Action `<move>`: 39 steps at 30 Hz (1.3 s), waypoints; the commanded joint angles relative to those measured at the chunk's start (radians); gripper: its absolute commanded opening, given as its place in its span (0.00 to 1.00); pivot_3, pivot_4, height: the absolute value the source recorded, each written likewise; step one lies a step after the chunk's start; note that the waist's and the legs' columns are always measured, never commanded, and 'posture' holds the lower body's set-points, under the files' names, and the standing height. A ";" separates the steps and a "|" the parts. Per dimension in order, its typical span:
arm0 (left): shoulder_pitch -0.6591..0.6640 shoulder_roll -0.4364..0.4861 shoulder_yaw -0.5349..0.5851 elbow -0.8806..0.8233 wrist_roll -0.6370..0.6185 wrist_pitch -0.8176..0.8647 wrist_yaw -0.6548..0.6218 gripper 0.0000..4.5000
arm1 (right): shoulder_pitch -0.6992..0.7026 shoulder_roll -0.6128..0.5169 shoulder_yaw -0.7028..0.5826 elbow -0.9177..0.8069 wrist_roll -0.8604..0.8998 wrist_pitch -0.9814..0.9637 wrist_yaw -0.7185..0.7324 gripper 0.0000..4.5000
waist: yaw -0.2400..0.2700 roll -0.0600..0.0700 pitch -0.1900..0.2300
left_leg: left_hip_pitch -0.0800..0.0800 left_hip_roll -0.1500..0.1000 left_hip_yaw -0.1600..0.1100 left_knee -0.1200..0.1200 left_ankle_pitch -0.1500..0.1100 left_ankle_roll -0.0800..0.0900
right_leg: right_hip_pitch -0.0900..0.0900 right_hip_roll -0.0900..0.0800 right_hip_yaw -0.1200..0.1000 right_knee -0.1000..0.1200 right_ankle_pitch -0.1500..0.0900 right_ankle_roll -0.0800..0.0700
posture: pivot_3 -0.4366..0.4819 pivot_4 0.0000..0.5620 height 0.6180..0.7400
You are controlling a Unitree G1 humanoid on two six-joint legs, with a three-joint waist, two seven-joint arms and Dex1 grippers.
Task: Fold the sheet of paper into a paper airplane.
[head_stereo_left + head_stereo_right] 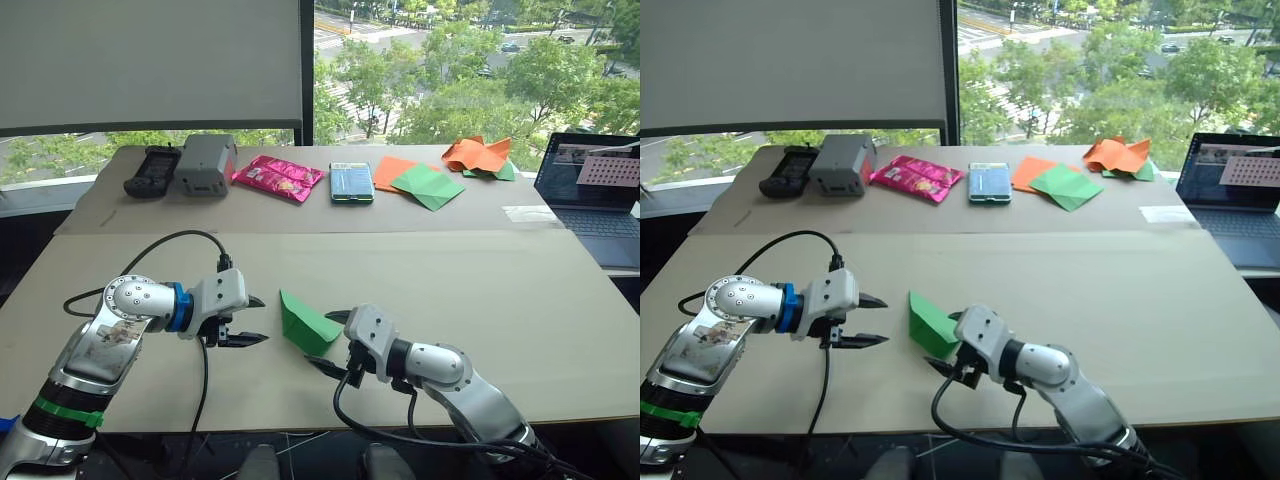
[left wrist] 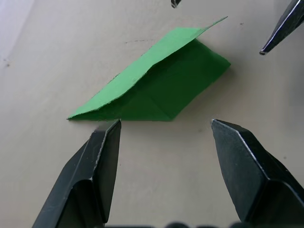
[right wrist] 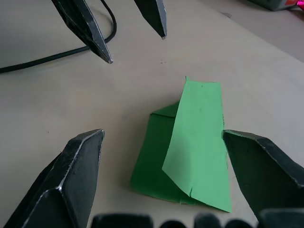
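The bright green sheet of paper (image 1: 308, 322) lies on the near table, folded into a compact pointed wedge like a paper airplane (image 2: 156, 85), with one flap standing up. My left gripper (image 1: 255, 320) is open just left of it, fingertips pointing at the paper and apart from it. My right gripper (image 1: 328, 340) is open at the paper's right front edge, and its fingers (image 3: 80, 161) straddle the wedge (image 3: 190, 147) without closing on it. Nothing is held by either gripper.
On the back table sit a black controller (image 1: 152, 170), a grey box (image 1: 205, 165), a pink packet (image 1: 278, 178), a phone-sized case (image 1: 352, 182), flat orange and green sheets (image 1: 420, 182) and crumpled orange paper (image 1: 480, 155). A laptop (image 1: 600, 190) stands far right. A black cable (image 1: 170, 245) loops over my left arm.
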 commanded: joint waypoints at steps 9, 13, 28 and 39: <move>0.026 -0.030 0.097 0.086 -0.118 0.010 0.075 0.71 | 0.014 0.004 0.007 0.066 -0.199 -0.202 -0.077 0.50 | 0.002 -0.001 0.000 | 0.000 0.000 0.000 0.000 0.001 0.001 | 0.000 0.000 0.000 0.000 0.000 0.000 | 0.48 0.27 0.82; 0.018 -0.057 0.100 0.104 -0.157 0.028 0.096 0.71 | 0.016 0.015 0.003 0.081 -0.208 -0.217 -0.070 0.19 | 0.001 -0.001 0.000 | 0.000 0.000 0.000 0.000 0.001 0.001 | 0.000 0.000 0.000 0.002 0.000 0.000 | 0.48 0.27 0.82; -0.037 -0.087 0.062 0.198 -0.210 0.026 0.060 0.71 | -0.050 -0.156 0.010 0.197 -0.214 -0.513 0.174 0.02 | 0.003 -0.001 0.000 | 0.002 0.000 0.000 0.001 0.001 0.002 | 0.002 0.001 0.000 0.002 0.000 0.000 | 0.48 0.27 0.82; -0.101 -0.172 -0.113 0.318 -0.092 -0.155 0.007 0.07 | -0.039 -0.169 -0.027 0.202 -0.189 -0.569 0.237 0.00 | 0.003 -0.001 0.000 | 0.009 0.000 0.000 0.002 0.001 0.002 | 0.013 0.001 0.000 0.002 0.000 0.000 | 0.48 0.27 0.82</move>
